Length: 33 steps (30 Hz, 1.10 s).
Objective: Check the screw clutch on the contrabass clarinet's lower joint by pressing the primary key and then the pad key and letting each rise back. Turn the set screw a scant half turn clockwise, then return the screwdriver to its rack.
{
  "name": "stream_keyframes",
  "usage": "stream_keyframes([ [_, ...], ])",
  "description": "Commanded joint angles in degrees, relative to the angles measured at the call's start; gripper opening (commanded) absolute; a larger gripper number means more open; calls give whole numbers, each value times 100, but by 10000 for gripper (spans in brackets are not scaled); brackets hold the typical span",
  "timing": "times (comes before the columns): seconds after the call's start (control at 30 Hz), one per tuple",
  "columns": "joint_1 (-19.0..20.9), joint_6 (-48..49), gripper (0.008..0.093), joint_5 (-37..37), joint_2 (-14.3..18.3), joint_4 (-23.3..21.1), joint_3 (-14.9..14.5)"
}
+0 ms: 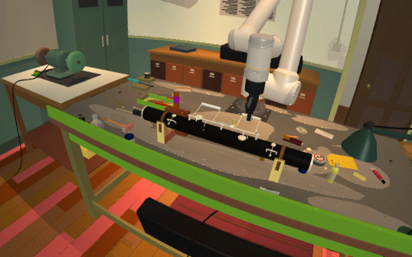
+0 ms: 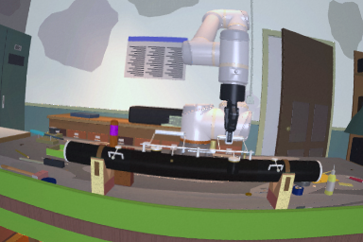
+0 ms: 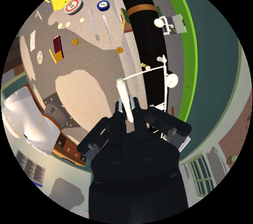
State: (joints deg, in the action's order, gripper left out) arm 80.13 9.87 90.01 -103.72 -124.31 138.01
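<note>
The black contrabass clarinet joint point(image 1: 222, 134) lies across two wooden cradles on the bench, and my gripper point(image 1: 249, 117) stands just above the white keywork on its far side. The white primary key touchpiece point(image 3: 124, 99) sits gripped between my closed fingers point(image 3: 127, 106), a pale bar that runs out ahead of the fingertips in the wrist camera. The round white pad key point(image 3: 171, 80) sits further along the rod over the black body. The screwdriver with a purple handle point(image 1: 176, 99) stands upright in its rack behind the joint's left end.
A green rail point(image 1: 222, 199) runs along the bench's near edge. A green desk lamp point(image 1: 363, 143) stands at the right. Small tins, a yellow card point(image 1: 342, 160) and a glue bottle point(image 1: 333, 173) lie near the joint's right end. A green tray point(image 1: 157, 101) sits behind the left end.
</note>
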Motion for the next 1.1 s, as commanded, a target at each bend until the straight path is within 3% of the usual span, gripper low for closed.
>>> stream_keyframes([
  [0.0, 0, 0, 80, -1, 0, -3, -4],
  [1.07, -14, 14, 80, -21, -43, -152, 72],
])
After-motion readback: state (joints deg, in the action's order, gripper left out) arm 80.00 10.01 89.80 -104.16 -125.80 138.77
